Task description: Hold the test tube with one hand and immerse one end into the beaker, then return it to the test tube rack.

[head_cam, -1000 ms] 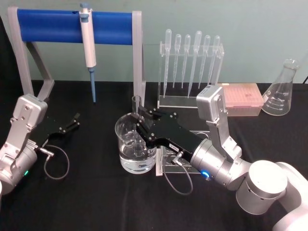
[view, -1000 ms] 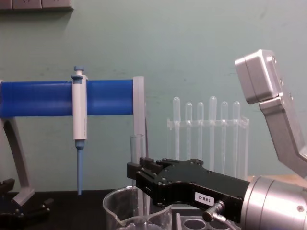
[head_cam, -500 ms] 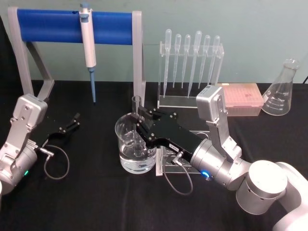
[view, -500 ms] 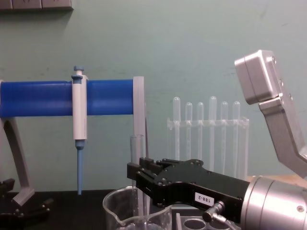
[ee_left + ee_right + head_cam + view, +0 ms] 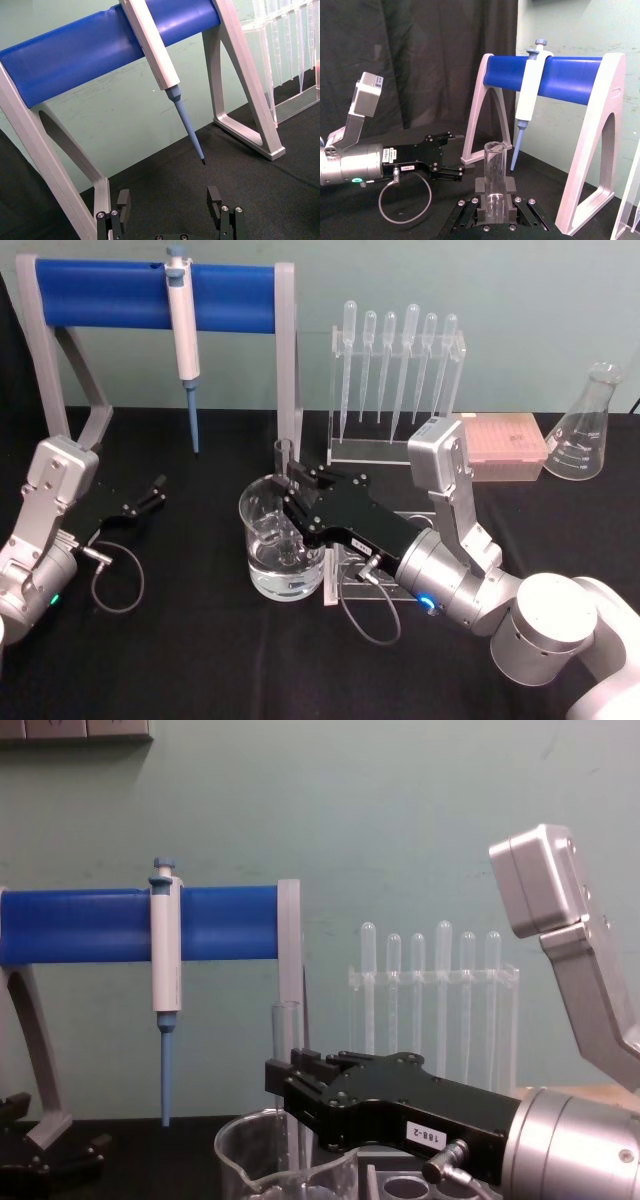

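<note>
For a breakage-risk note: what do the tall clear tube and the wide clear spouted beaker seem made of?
Tall clear test tube, held in the right gripper: probably glass, glossy and see-through. Wide spouted beaker: probably glass too, clear wall, bright rim glints; plastic not excluded.

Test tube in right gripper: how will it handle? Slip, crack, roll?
Likely stiff but fragile: the test tube is thin clear glass, clamped by the right gripper over the beaker. Probably slippery: smooth walls, lower end seems in liquid. Round, so apt to roll if laid flat. Left gripper rests at left.
</note>
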### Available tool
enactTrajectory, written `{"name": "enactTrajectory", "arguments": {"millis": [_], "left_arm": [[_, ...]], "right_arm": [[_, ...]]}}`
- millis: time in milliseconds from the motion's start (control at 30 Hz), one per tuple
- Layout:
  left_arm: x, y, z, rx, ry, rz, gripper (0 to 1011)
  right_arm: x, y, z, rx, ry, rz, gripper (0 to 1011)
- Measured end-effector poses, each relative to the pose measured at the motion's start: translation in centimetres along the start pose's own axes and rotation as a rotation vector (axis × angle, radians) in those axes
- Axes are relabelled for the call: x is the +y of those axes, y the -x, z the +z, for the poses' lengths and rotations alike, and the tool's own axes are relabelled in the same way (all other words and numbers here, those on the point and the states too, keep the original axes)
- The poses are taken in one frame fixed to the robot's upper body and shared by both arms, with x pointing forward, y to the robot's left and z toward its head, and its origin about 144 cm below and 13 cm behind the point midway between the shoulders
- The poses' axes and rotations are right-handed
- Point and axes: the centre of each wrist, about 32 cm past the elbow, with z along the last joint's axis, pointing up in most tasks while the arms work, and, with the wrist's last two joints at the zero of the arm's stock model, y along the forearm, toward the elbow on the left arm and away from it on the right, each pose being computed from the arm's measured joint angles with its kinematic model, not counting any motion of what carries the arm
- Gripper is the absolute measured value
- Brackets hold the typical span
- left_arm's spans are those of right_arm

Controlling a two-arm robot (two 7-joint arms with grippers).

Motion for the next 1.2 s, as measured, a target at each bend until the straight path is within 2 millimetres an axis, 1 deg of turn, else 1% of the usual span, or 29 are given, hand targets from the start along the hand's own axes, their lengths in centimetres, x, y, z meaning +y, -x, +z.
{"name": "enactTrajectory", "arguments": {"millis": [1200], "left_arm": [[0.00,0.00,0.00,0.000,0.000,0.000,1000]], "right_arm": [[0.00,0.00,0.00,0.000,0.000,0.000,222]]}}
